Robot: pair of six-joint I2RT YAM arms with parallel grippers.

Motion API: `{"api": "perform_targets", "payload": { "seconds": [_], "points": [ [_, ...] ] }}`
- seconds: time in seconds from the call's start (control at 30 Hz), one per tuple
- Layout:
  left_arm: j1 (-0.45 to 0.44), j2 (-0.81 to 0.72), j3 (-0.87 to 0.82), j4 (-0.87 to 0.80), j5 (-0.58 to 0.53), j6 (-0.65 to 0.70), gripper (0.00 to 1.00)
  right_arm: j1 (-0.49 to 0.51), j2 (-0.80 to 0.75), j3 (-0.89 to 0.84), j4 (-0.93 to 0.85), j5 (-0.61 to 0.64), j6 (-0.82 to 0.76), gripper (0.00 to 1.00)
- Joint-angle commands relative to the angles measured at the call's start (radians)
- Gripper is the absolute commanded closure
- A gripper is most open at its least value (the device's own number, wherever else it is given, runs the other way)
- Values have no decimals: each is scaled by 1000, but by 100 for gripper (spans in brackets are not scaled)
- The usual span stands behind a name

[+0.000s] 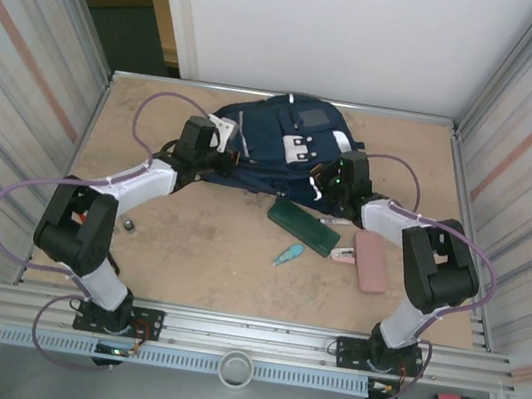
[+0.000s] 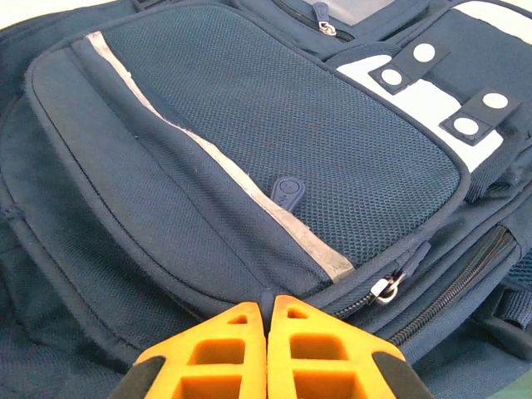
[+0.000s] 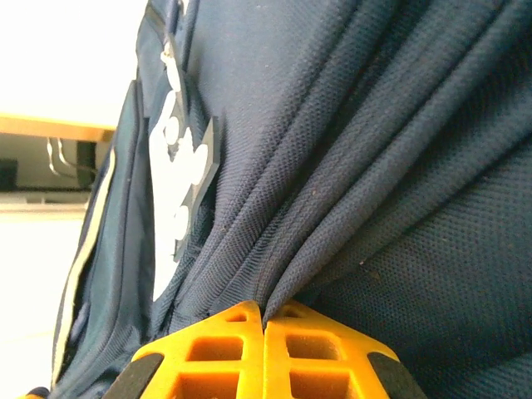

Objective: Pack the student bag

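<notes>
Left gripper point(image 2: 266, 304) is pressed together, its yellow tips right against the near seam of the bag's point(image 2: 249, 125) mesh front pocket. A bit of piping runs into the slit between them, but I cannot tell whether any fabric is caught. A zip pull point(image 2: 384, 289) lies just right of the tips, under the pocket's corner, and a pale strip point(image 2: 249, 184) crosses the pocket on a slant.

Right gripper point(image 3: 264, 312) is also closed, pinching a bunch of the bag's point(image 3: 399, 166) cloth; taut folds fan up and away from the tips.

From above, the bag point(image 1: 277, 130) lies at the middle of the table's point(image 1: 206, 261) far edge, almost against the back wall. The left gripper point(image 1: 220, 145) sits at its left side and the right gripper point(image 1: 339, 176) at its right.

Just in front of the bag's near edge lies a green pencil case point(image 1: 302, 226), with a small teal thing point(image 1: 287, 256) near it and a pink pouch point(image 1: 370, 262) beside the right arm. A small dark thing point(image 1: 128, 224) lies by the left arm. Between it and the pencil case the near middle of the table is bare, with ribbed walls close on both sides.
</notes>
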Motion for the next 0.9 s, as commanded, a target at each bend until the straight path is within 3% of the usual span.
{"api": "perform_targets", "payload": {
  "seconds": [0.0,0.2,0.4,0.67,0.87],
  "points": [
    [14,-69,1,29,-32,-5,100,-55,-31,103,-127,16,-162,100],
    [-74,-51,93,-12,-19,-15,100,-106,59,302,-313,-149,-303,100],
    [-176,-6,176,-35,-37,-16,100,-179,179,478,-522,-290,-415,82],
    [-216,39,208,-46,-37,-19,100,-148,55,361,-593,-253,-478,55],
    [-231,47,217,-50,-39,-17,100,-51,4,248,-536,-177,-416,43]
  ]
}}
